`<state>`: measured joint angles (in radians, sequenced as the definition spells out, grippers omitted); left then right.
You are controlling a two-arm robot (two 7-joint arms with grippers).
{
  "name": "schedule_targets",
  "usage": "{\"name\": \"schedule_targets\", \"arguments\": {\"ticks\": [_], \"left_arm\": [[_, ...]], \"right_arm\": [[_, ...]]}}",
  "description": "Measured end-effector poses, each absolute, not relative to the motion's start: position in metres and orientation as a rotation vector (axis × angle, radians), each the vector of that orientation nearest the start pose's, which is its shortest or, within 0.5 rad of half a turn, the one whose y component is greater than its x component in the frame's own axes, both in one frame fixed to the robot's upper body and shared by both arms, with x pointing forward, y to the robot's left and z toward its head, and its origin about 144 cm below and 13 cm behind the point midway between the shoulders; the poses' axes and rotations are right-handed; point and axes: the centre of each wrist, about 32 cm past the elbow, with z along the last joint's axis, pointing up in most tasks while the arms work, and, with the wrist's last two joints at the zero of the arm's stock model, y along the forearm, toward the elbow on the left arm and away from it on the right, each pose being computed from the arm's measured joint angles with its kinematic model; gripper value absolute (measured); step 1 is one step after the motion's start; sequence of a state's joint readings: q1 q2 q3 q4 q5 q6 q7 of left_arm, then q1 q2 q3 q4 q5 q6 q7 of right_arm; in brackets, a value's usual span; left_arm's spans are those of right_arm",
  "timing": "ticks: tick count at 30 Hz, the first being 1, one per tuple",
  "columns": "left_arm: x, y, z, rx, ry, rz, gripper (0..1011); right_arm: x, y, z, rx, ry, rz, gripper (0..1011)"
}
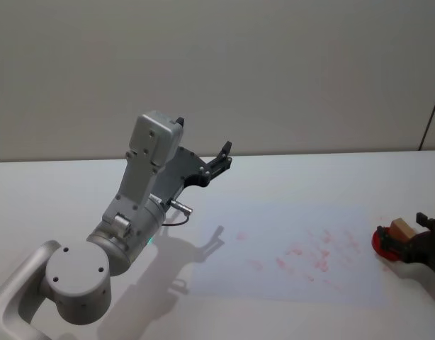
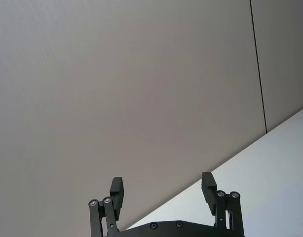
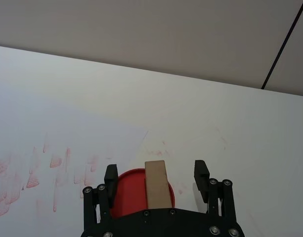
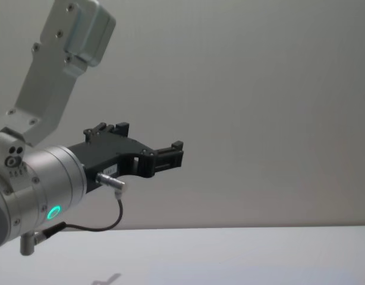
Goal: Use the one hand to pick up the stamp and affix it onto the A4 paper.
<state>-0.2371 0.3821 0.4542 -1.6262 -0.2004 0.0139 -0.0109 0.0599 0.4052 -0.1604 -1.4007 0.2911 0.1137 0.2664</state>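
Stamp (image 1: 402, 228) upright on red pad (image 3: 129, 190) just beside A4 paper (image 1: 288, 234), standing within released right pincer (image 3: 155, 174), clear of both sides; left pincer (image 1: 223, 157) raised above surface (image 1: 309, 170), likewise released

The right tool (image 1: 402, 229) is cut off by the head view's right edge. Its body hides the lower end of the stamp (image 3: 156, 180) and the near part of the red pad (image 3: 128, 190). Contact between stamp and pad cannot be confirmed. The left arm (image 1: 76, 276) is cut off at the lower left corner.
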Motion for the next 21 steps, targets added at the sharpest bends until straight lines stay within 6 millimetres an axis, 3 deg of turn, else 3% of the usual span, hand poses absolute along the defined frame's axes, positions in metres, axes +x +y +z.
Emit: {"name": "schedule_targets", "arguments": {"ticks": [13,21], "left_arm": [[0.4920,0.1984,1.2044,0.061,-0.268,1.124,1001],[0.4920,0.1984,1.2044,0.061,-0.268,1.124,1001]], "right_arm": [[0.4736,-0.3160,1.1113,-0.294,0.147,-1.220,648],[0.4750,-0.3152,1.1107,-0.294,0.149,-1.231,363]]}}
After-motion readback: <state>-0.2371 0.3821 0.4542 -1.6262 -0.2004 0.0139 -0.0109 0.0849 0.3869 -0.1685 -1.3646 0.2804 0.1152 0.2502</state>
